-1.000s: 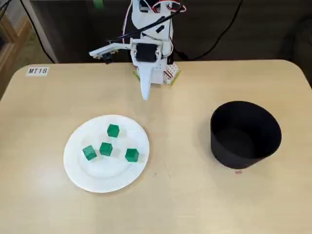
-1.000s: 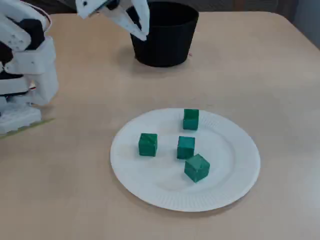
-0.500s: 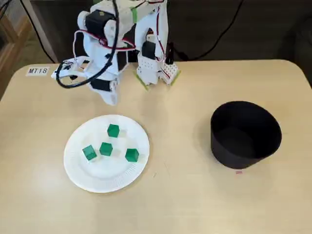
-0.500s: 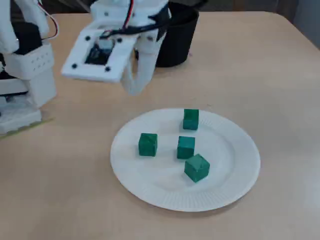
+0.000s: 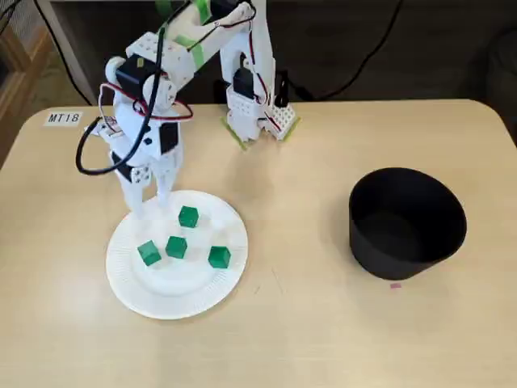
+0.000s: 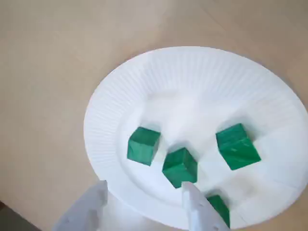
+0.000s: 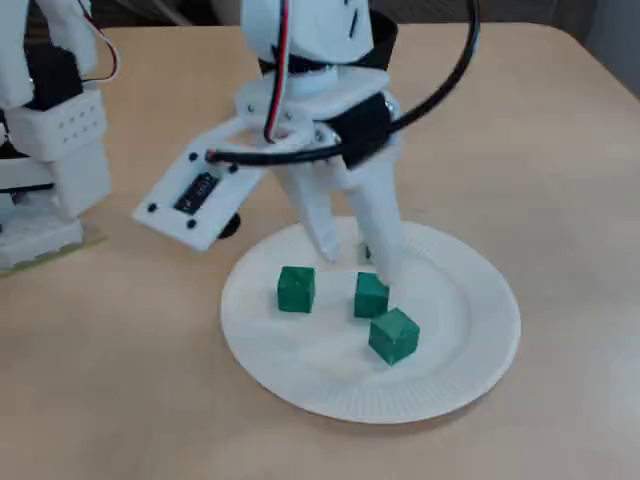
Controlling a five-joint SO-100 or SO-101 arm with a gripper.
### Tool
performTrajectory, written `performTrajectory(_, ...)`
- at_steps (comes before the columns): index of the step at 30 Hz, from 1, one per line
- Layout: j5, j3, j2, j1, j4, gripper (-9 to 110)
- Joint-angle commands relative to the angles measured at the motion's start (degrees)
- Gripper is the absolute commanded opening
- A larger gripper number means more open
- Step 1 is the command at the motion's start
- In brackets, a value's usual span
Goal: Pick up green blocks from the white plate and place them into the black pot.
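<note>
A white paper plate carries several green blocks. My gripper is open and points down over the plate's edge nearest the arm. In the wrist view its two white fingers stand apart at the bottom, with a block between and just beyond them. In a fixed view one finger hides a block at the plate's far side. The black pot stands empty-looking to the right, well away from the gripper.
The arm's white base is at the table's back edge, with a black cable loop hanging beside the wrist. A label reading MT18 is stuck at the back left corner. A small pink mark lies in front of the pot.
The arm swung from the back centre out to the left and came down over the plate. The blocks and the pot have not moved.
</note>
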Motion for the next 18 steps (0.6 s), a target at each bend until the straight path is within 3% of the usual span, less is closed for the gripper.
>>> performTrajectory(1,2.0,-2.6,-1.1,-0.7,-0.8,26)
performTrajectory(18,5.2,-14.7,-16.1,-2.6,-2.6,26)
